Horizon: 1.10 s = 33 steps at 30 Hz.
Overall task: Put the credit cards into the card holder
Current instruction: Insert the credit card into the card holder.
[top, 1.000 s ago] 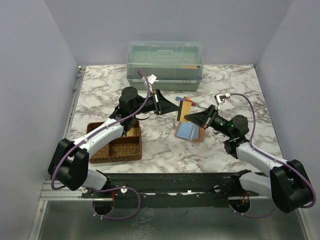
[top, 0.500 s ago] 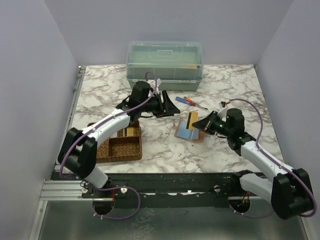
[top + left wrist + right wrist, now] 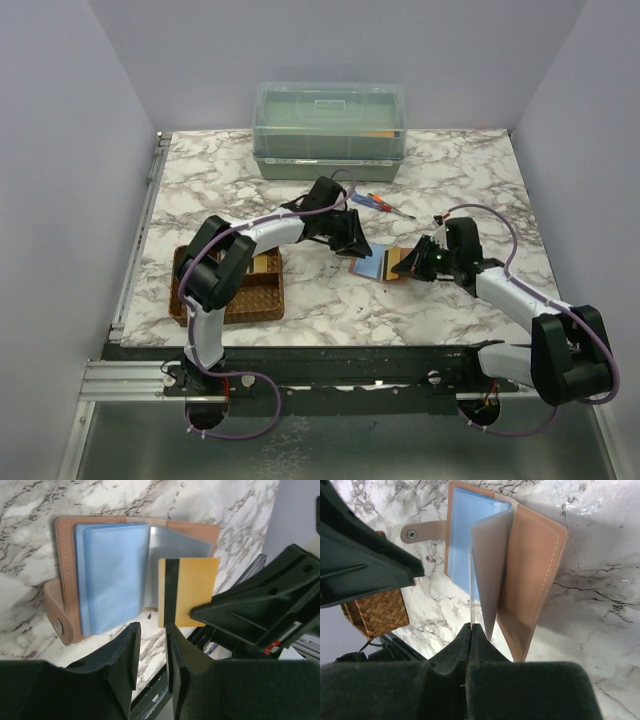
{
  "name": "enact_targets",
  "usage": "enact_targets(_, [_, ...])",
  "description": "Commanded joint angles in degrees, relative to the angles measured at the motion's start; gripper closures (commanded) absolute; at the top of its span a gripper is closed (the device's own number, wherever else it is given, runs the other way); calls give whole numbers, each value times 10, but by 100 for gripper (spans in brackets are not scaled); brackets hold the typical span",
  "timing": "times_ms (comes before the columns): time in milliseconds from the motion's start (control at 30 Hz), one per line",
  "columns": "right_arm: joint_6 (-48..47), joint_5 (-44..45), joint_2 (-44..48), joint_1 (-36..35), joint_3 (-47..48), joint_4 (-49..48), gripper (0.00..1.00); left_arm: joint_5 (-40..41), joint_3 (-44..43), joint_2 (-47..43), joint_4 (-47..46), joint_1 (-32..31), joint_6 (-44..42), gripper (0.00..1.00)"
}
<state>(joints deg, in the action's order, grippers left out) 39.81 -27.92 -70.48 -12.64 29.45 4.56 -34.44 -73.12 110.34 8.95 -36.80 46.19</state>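
The pinkish-tan card holder point(image 3: 372, 267) lies open on the marble, with light blue leaves point(image 3: 112, 575) on its left half and a clear sleeve point(image 3: 492, 575) standing up in the middle. My right gripper point(image 3: 408, 262) is shut on a tan-gold credit card point(image 3: 192, 590) with a black stripe and holds it over the holder's right half. In the right wrist view that card point(image 3: 470, 585) shows edge-on between the shut jaws of the right gripper point(image 3: 471, 626). My left gripper point(image 3: 355, 247) hovers at the holder's far edge. Its jaws are slightly apart and empty point(image 3: 152, 630), just below the gold card's edge.
A brown woven divided tray point(image 3: 232, 298) sits at the front left with a tan card point(image 3: 266, 264) in it. Red-and-blue screwdrivers point(image 3: 376, 203) lie behind the holder. A green lidded plastic box point(image 3: 330, 130) stands at the back.
My left arm has swung right and down to the card holder. My right gripper has brought the gold card down and forward onto the holder's right side.
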Motion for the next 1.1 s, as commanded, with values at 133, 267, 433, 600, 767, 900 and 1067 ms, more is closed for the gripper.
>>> enact_targets(133, [-24,-88,-29,45,-25,-28,100,-1,-30,56,26,-2,-50,75])
enact_targets(267, [-28,-105,-31,52,-30,-33,100,24,-22,63,29,-2,-56,79])
enact_targets(433, [-32,-130,-39,62,-39,-57,100,40,-20,68,37,-1,-49,82])
enact_targets(600, [-28,-144,-56,71,-46,-76,100,52,-16,70,43,-1,-49,84])
enact_targets(767, [-27,-154,-61,76,-47,-84,100,56,-16,73,47,-1,-48,84])
enact_targets(900, [-25,-162,-72,78,-51,-97,100,62,-16,73,50,-1,-48,85])
enact_targets(1067, [-23,-162,-86,80,-52,-107,100,66,-15,73,54,-1,-50,85])
